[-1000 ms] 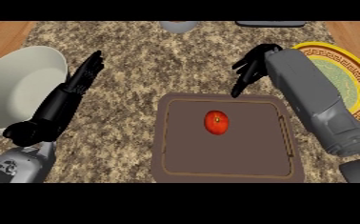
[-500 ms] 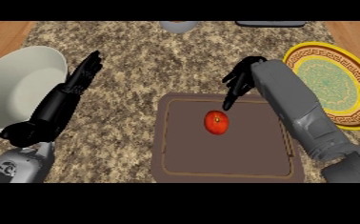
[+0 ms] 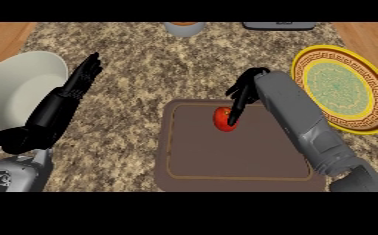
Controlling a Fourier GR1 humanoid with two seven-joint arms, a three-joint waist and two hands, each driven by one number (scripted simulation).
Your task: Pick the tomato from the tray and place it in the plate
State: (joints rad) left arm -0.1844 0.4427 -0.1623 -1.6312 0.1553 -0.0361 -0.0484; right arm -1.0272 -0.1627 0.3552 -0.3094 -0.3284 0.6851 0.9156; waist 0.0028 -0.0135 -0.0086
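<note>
Tomato [image 3: 221, 119] on tray [image 3: 244, 161], toward 11 o'clock of tray centre. Right robot hand [image 3: 249, 86] over it from 1 o'clock. Fingers [image 3: 237, 110] partly open, tips down against tomato's right side, nothing held yet. Thumb hidden. Left robot hand [image 3: 75, 85] open, resting at 9 o'clock of worktop [image 3: 148, 59], beside white bowl [image 3: 29, 79]. Plate [image 3: 336, 86] at 2 o'clock of tomato, well apart. Risk: contact seems one-sided, so off-centre closing may roll tomato toward 9 o'clock, away from grasp.
</note>
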